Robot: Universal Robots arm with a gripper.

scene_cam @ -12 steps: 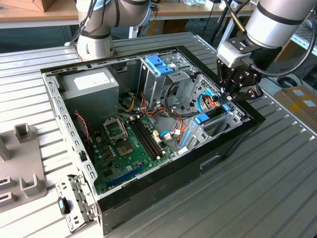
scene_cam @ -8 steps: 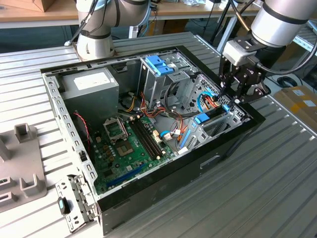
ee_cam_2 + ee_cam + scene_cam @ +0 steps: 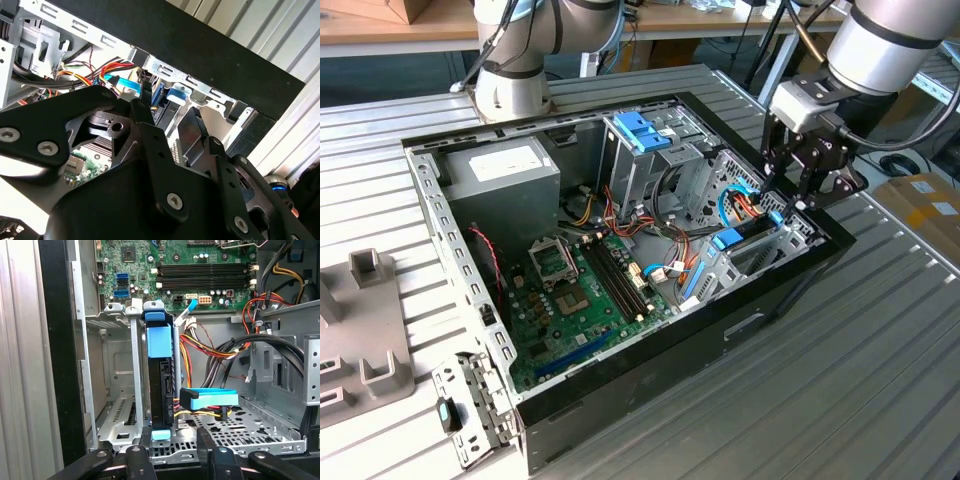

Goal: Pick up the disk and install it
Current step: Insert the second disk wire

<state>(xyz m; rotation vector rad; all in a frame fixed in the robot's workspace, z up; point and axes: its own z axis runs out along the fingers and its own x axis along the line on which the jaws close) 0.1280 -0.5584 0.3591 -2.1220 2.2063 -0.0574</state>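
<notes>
Exterior looks down; both wrist views close inside the computer case (image 3: 790, 290)

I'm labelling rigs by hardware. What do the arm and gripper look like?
The arm is silver-grey tube with rounded joints and a dark band. A grey block at the wrist carries the black gripper, built of flat linkage plates with silver screws. A thin black cable hangs alongside.

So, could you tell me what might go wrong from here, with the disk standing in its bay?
1. The disk stands on edge in the drive cage, with the end effector close above it; a skewed push could jam its blue frame against the cage rails.
2. A blue connector and a bundle of coloured wires lie right beside the disk, so they could get pinched or snagged.
</notes>
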